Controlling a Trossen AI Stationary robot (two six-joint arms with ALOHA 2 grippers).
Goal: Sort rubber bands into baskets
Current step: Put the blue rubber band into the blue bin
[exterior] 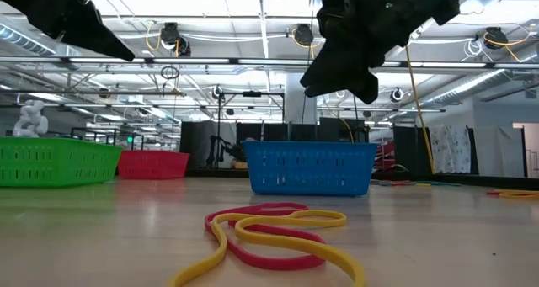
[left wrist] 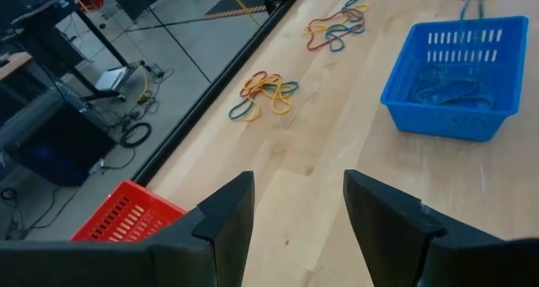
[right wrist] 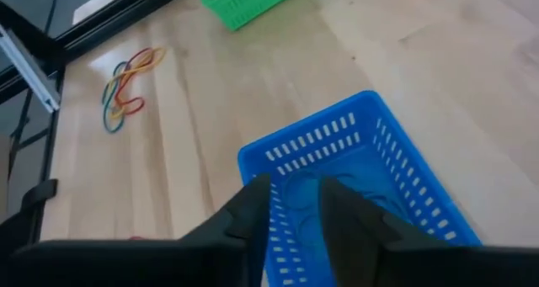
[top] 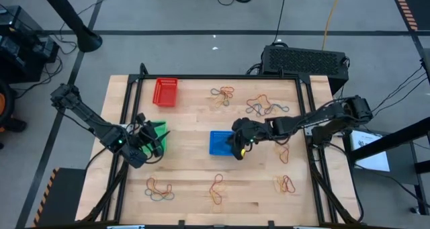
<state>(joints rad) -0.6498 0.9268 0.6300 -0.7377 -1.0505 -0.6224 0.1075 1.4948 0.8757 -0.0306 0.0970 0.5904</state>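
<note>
The blue basket (top: 216, 143) stands mid-table with blue rubber bands (left wrist: 446, 89) lying in it. My right gripper (right wrist: 295, 204) hovers open above its right end (top: 236, 150). A blue band (left wrist: 468, 9) shows just under that gripper, over the basket. The green basket (top: 158, 128) stands at the left and the red basket (top: 165, 93) at the far left. My left gripper (left wrist: 299, 207) waits open and empty by the green basket (top: 153, 143). Loose rubber bands (top: 224, 95) lie in heaps on the wood. My right gripper has the blue band (left wrist: 468, 9) right beneath it, above the blue basket. Whether its fingers touch the band I cannot tell; its own wrist view shows nothing between them.
More band heaps lie at far right (top: 265, 107), right (top: 282, 152) and along the near edge (top: 159, 189), (top: 218, 187), (top: 284, 183). Red and yellow bands (exterior: 269, 228) lie close to the low camera. A black frame (top: 306, 115) rims the table.
</note>
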